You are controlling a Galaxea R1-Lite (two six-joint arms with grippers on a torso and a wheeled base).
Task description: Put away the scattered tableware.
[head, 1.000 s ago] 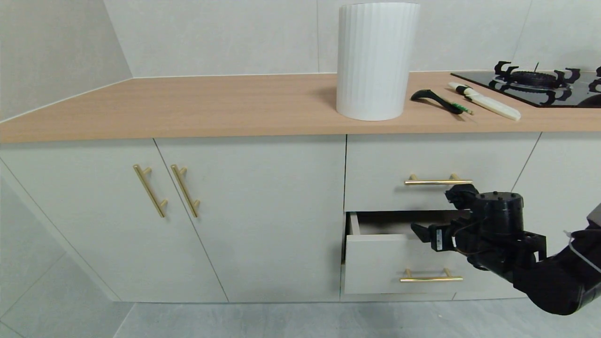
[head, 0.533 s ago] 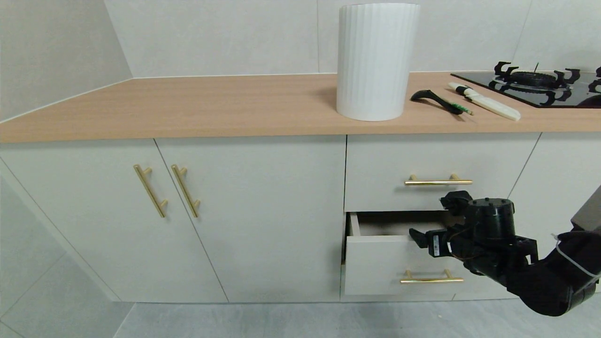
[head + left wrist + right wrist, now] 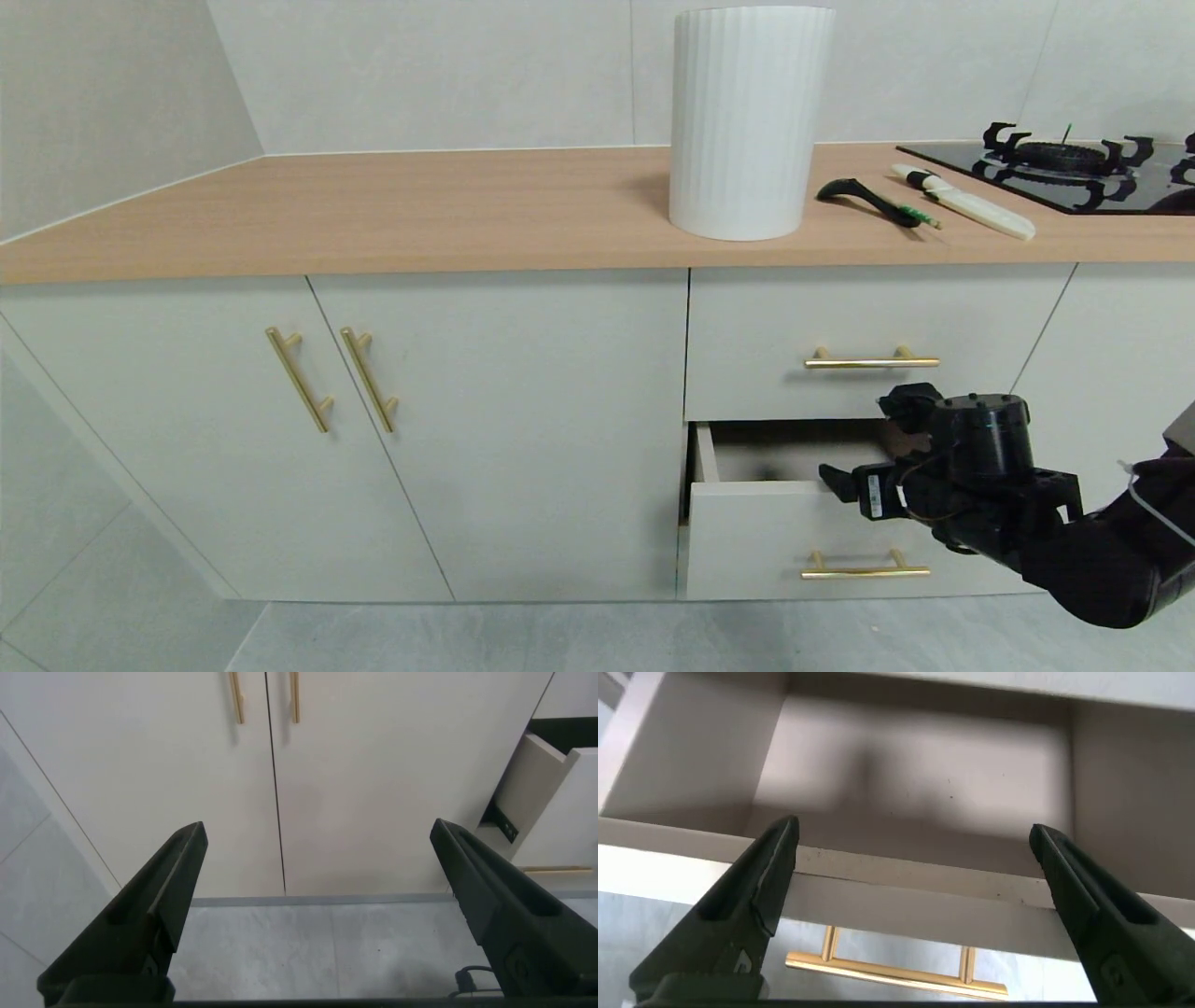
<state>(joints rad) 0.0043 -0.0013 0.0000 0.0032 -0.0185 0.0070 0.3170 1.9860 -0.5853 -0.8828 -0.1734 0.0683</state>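
On the wooden countertop lie a black spoon, a thin green-tipped stick and a white knife. Below them the lower drawer is partly out, its inside empty. My right gripper is open at the drawer's top edge, both fingers reaching over it, side by side along the edge. The drawer's gold handle sits below it. My left gripper is open and empty, low in front of the cabinet doors.
A tall white ribbed cylinder stands on the counter left of the utensils. A black gas hob is at the far right. The upper drawer is closed. Two cabinet doors with gold handles are to the left, above grey floor.
The lower drawer has slid a little further out, its front and handle now lower in the picture. My right gripper shifted slightly with it and stays open.
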